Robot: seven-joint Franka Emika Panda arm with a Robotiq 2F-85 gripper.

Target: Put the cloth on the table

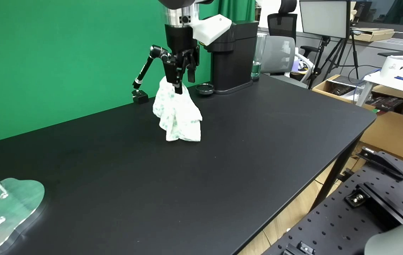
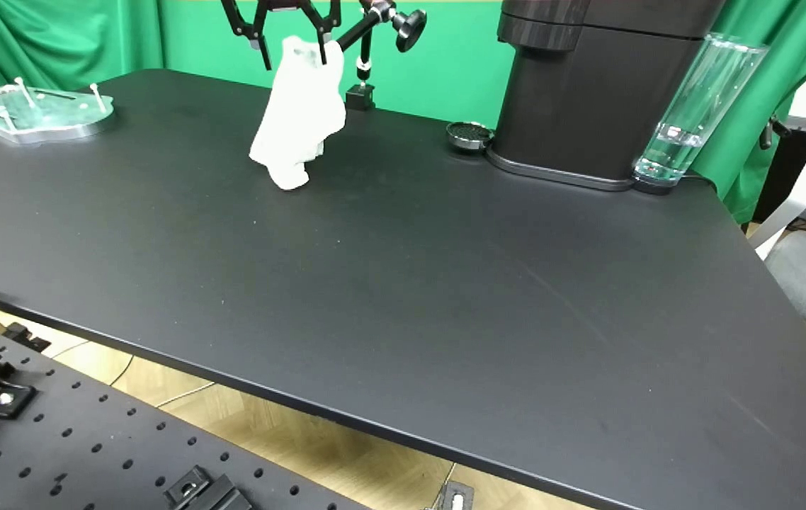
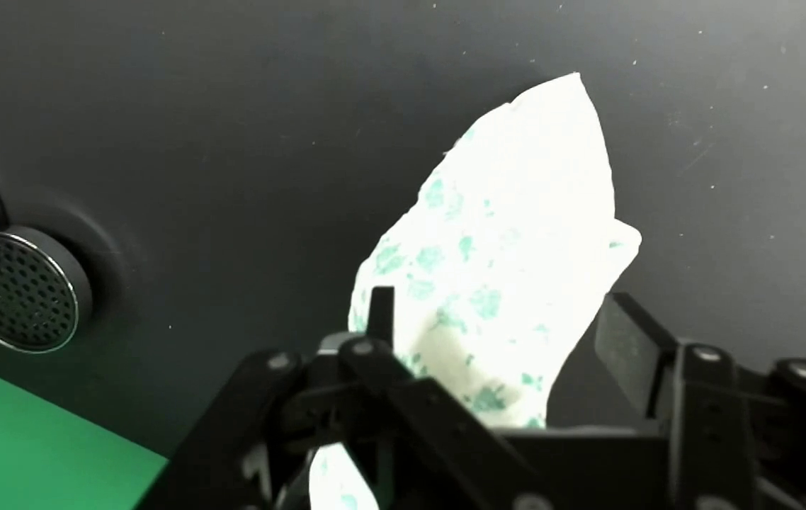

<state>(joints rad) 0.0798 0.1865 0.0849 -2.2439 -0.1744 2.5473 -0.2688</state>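
Observation:
The cloth [image 1: 180, 118] is white with green marks. It hangs in folds above the black table [image 1: 194, 191], its top by the end of a black jointed stand [image 2: 360, 28]. It also shows in an exterior view [image 2: 298, 120] and in the wrist view [image 3: 509, 234]. I cannot tell whether its lower edge touches the table. My gripper [image 1: 184, 85] is at the cloth's top; it also shows in an exterior view [image 2: 294, 58]. In the wrist view the gripper [image 3: 498, 312] is open, with cloth between its fingers and a gap beside the right finger.
The stand's base [image 1: 140, 96] is at the table's back edge by the green wall. A black coffee machine [image 2: 587, 99] with a water tank [image 2: 693, 113] and a small round drip tray [image 2: 470, 134] stands beside it. A greenish plate with pegs [image 2: 49, 110] lies at the far side.

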